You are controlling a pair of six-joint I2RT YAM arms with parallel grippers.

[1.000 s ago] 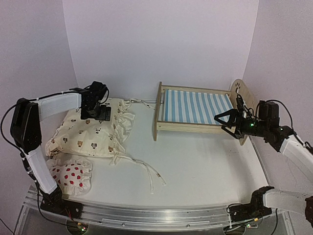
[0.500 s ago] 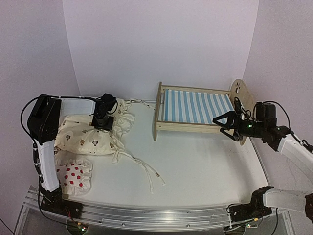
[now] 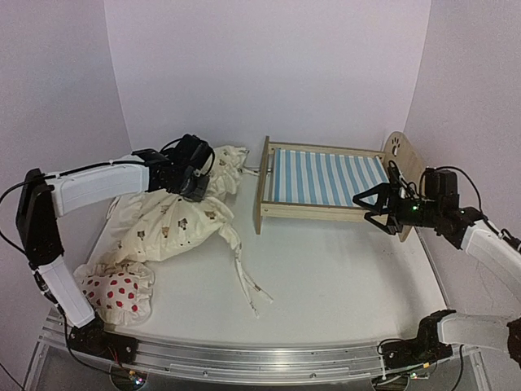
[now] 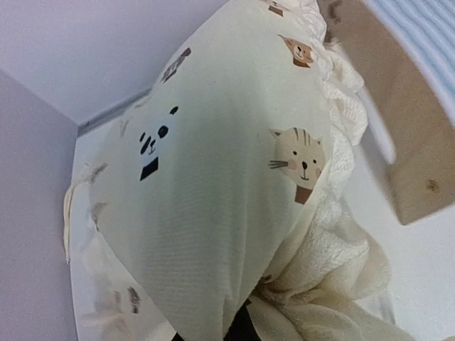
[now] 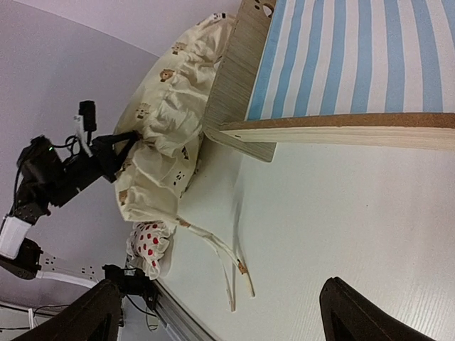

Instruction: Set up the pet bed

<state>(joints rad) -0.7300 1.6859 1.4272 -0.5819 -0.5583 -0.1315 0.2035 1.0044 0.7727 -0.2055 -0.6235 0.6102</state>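
Pet bed (image 3: 326, 177): a light-wood frame with a blue-and-white striped base. It stands upright at the far right of the table (image 3: 342, 277), with the flat footboard (image 3: 261, 186) to the left and the rounded, paw-print headboard (image 3: 397, 151) to the right.

Left gripper (image 3: 197, 179): jaws together, pinching a gathered fold of the cream animal-print cushion (image 3: 175, 226). The fingertips themselves are buried in the fabric. From the grip the cushion hangs down and to the left, and its lower part rests on the table. In the left wrist view the printed cloth (image 4: 213, 185) fills most of the frame. The cushion's ruffled edge (image 5: 178, 114) lies just beside the footboard; whether they touch cannot be told. Two long ties (image 3: 248, 285) trail from the cushion toward the near edge of the table.

A small white pillow with red spots (image 3: 118, 289) lies at the near left, against the cushion's lower edge.

Right gripper (image 3: 366, 208): jaws spread wide and holding nothing, level with the bed's near side rail (image 5: 341, 131) at the headboard end.
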